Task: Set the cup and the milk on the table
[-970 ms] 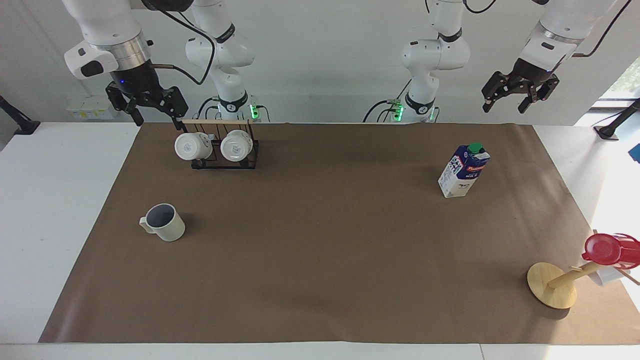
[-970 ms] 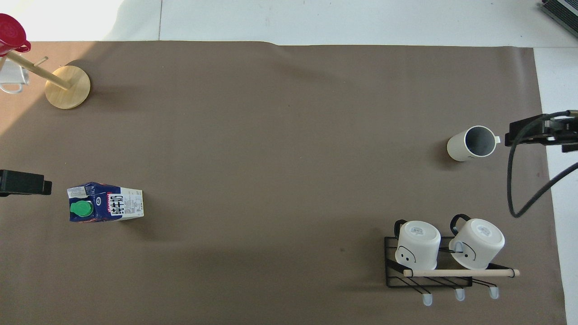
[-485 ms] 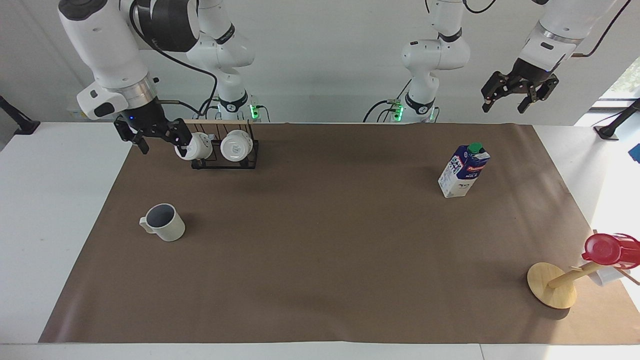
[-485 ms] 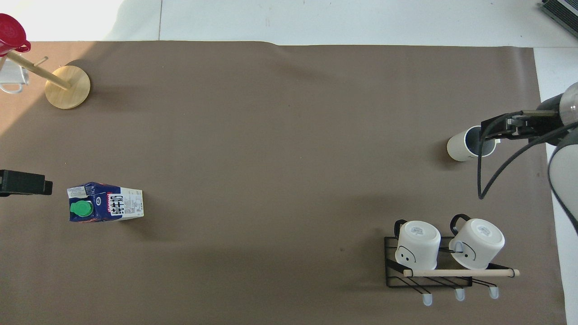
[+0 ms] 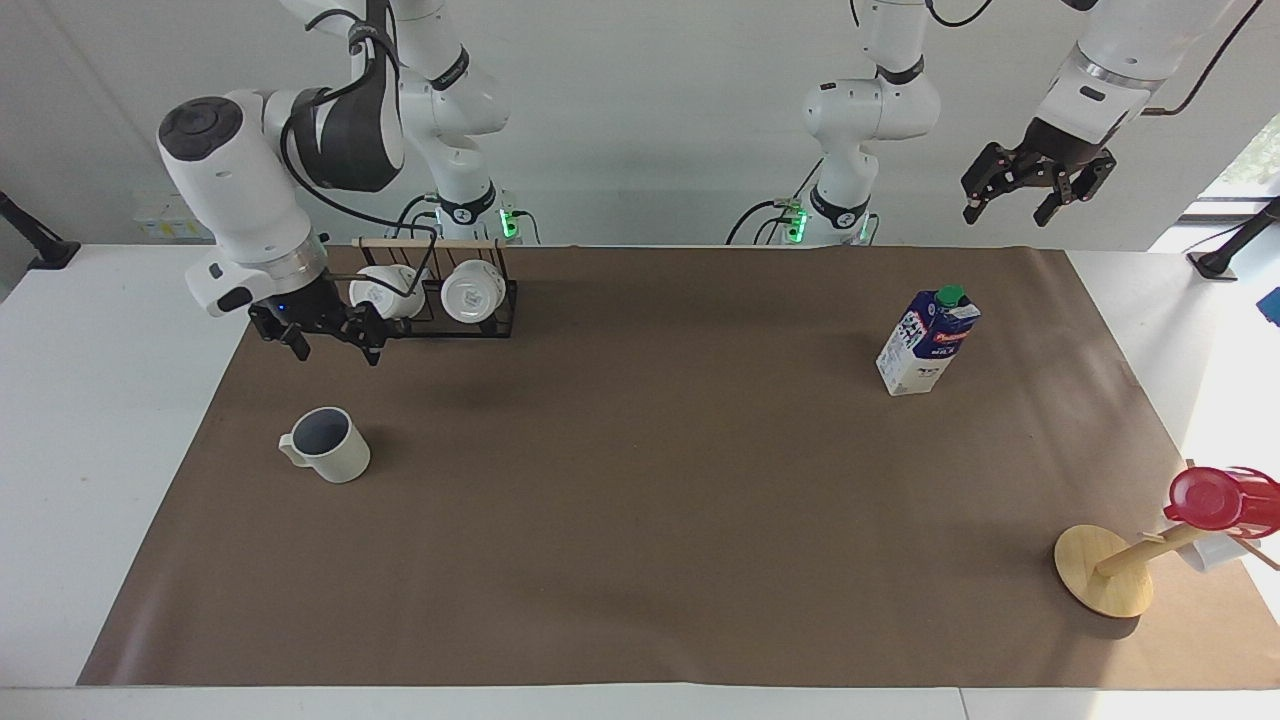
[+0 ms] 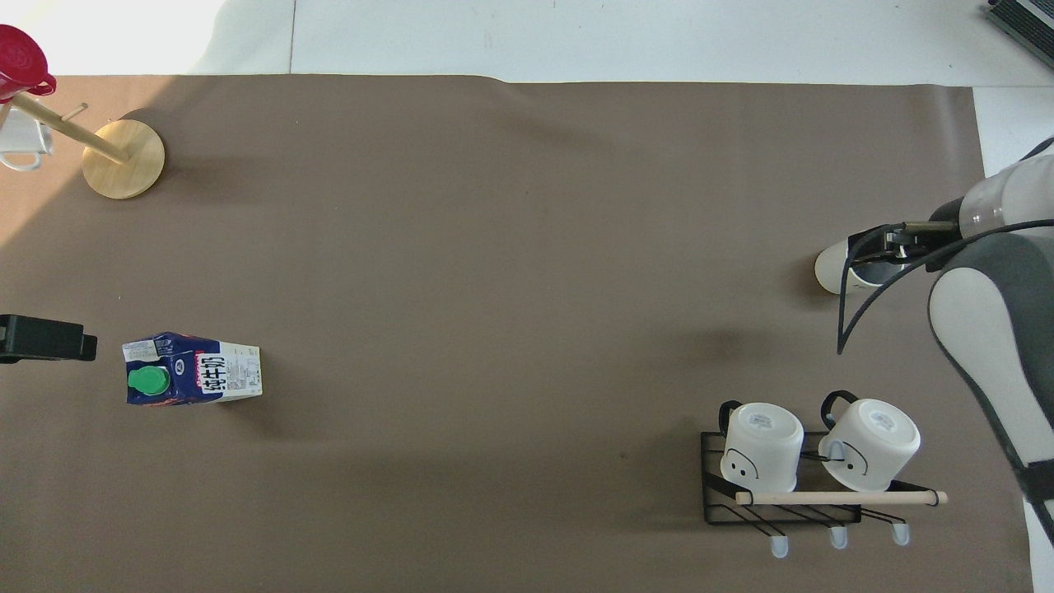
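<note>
Overhead view: the cup point(image 6: 836, 270) is half covered by the right arm's wrist and cable, so only part of its dark inside is seen, and the left gripper point(image 6: 45, 338) is cut off at the frame edge.

Taking the cup as the landmark, the black wire rack point(image 5: 450, 300) with its two white mugs point(image 5: 472, 290) stands nearer to the robots than the cup. In the facing view the right gripper point(image 5: 328, 338) is seen hanging in the air over the mat between the rack and the cup, pointed down, its fingers parted and nothing held between them. The cup point(image 5: 328, 445) itself stands upright on the brown mat of the table point(image 5: 640, 500), at the right arm's end, with its handle turned toward the mat's edge.

The milk point(image 5: 928, 342) stands upright well apart from the cup, toward the left arm's end. The left gripper point(image 5: 1030, 185) is held high over that end's corner by the waiting left arm, fingers spread and empty.

Farther from the robots than the cup, wide bare mat is left open. The wooden stand point(image 5: 1105, 570) with the red cup point(image 5: 1215, 498) sits at the mat's edge, toward the left arm's end.
</note>
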